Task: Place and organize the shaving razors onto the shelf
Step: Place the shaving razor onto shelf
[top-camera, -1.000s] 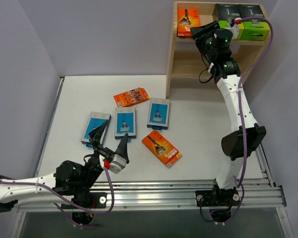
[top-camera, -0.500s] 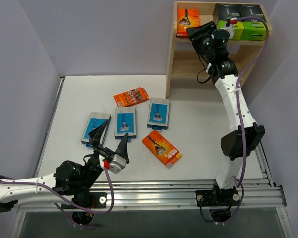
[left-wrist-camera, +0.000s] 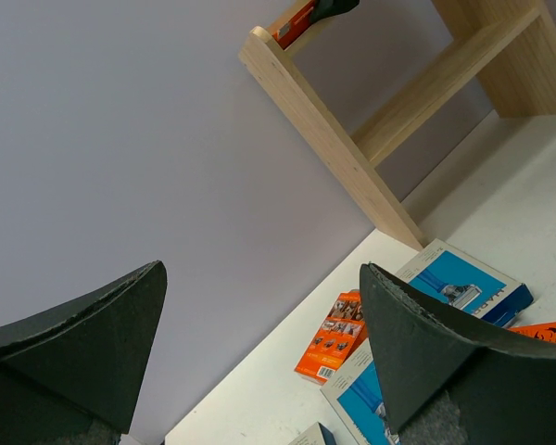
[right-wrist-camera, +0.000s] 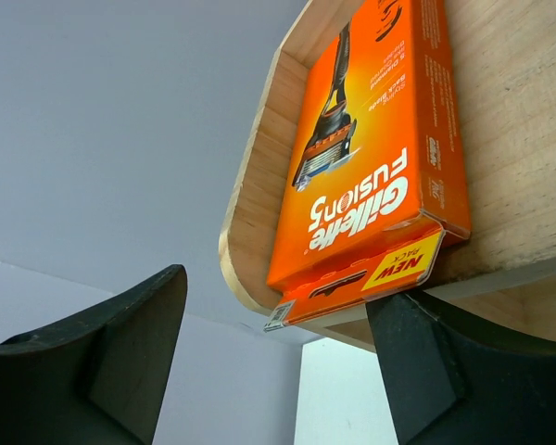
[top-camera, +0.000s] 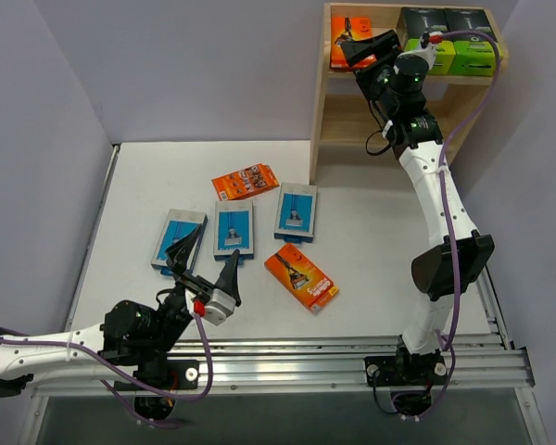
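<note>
The orange pack [right-wrist-camera: 380,139] and black boxes [top-camera: 468,23] crowd the top tier of the shelf [top-camera: 319,102]; its lower tier offers room.

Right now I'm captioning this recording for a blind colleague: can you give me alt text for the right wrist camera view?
An orange razor pack lies flat on the wooden shelf, its near end poking slightly past the shelf's edge. The two dark fingers of the right gripper stand wide apart in the foreground, holding nothing.

Pale wood shelf [right-wrist-camera: 510,139], orange pack [right-wrist-camera: 371,158], grey wall.
</note>
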Controlling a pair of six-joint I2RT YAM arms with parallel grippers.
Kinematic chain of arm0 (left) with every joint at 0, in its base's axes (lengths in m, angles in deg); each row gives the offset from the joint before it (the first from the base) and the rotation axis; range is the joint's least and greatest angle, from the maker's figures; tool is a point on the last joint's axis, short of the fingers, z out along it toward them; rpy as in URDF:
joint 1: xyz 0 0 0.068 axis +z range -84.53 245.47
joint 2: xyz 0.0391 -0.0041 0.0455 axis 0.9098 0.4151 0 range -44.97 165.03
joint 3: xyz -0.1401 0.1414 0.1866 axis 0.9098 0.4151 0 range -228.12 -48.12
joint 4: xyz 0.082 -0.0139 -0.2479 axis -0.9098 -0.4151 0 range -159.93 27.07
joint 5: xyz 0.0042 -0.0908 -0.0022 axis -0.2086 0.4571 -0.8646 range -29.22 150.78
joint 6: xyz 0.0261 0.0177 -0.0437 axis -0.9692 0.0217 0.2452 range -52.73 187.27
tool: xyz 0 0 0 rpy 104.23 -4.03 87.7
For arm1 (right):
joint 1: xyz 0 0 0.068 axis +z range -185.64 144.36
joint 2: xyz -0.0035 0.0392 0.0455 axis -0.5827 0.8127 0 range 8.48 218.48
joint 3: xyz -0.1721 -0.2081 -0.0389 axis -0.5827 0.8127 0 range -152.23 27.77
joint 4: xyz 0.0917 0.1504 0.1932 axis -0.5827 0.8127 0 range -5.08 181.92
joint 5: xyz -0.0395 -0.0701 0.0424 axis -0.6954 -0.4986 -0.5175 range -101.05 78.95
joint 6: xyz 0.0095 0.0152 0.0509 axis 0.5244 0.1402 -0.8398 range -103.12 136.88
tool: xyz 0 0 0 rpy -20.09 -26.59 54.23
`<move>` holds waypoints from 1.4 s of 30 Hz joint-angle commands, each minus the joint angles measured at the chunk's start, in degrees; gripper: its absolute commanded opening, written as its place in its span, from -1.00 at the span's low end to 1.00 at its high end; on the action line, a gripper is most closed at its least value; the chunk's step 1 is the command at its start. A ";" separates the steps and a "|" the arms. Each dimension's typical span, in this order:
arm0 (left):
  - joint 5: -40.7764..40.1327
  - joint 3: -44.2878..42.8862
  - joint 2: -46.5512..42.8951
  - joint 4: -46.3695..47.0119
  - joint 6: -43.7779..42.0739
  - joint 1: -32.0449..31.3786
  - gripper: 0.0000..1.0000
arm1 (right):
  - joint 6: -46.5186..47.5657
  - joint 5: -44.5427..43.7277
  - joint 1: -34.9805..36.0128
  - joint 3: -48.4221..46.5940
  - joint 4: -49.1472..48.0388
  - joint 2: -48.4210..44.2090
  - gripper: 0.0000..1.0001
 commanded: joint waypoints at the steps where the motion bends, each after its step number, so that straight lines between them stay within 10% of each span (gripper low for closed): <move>1: 0.71 -2.94 0.26 0.40 0.99 0.01 0.88 | 0.79 1.17 0.18 1.95 1.33 -1.13 0.48; 42: 0.97 -2.85 2.28 -0.30 1.34 0.62 0.88 | 0.70 10.05 -0.17 10.73 -4.47 -7.28 0.50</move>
